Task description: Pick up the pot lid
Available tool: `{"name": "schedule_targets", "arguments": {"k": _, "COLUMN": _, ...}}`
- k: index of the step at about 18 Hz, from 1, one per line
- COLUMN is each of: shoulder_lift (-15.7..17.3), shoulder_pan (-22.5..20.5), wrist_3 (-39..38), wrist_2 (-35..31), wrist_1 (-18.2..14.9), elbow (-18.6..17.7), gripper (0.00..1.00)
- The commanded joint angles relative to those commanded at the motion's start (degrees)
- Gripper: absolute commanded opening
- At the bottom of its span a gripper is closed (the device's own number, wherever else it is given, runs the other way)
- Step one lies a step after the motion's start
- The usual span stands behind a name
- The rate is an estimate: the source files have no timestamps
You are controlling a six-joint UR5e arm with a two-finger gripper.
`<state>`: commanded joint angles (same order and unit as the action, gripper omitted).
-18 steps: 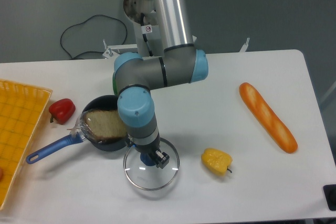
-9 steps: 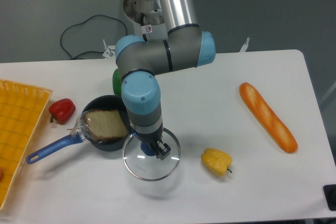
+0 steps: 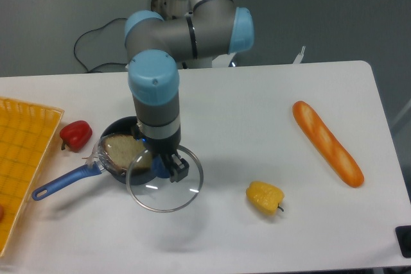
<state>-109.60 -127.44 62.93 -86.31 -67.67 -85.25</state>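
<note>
Lid (image 3: 166, 192): shifted with the hand (image 3: 166, 166) toward the pan (image 3: 122, 123) and higher in view; now hangs beneath the hand, clear of the table (image 3: 282, 248).
Hand: about half open, fingers gripping the lid's blue knob (image 3: 158, 167).
Pan: just beside the hand, its handle (image 3: 64, 181) pointing away from it.
Red pepper (image 3: 76, 135): beyond the pan from the hand.
Yellow pepper (image 3: 264, 196): on the hand's other side.
</note>
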Motion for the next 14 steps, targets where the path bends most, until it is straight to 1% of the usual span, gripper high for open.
{"name": "schedule_targets", "arguments": {"k": 6, "shoulder_lift": 0.4, "shoulder_pan": 0.0, "wrist_3": 0.0, "wrist_2": 0.7, "wrist_1": 0.0, "elbow": -0.1, "gripper": 0.53}}
{"name": "schedule_targets", "arguments": {"k": 10, "shoulder_lift": 0.4, "shoulder_pan": 0.0, "wrist_3": -0.3, "wrist_2": 2.4, "wrist_1": 0.4, "elbow": -0.2, "gripper": 0.53}}
{"name": "schedule_targets", "arguments": {"k": 14, "shoulder_lift": 1.0, "shoulder_pan": -0.4, "wrist_3": 0.0, "wrist_2": 2.5, "wrist_1": 0.4, "elbow": -1.7, "gripper": 0.53}}
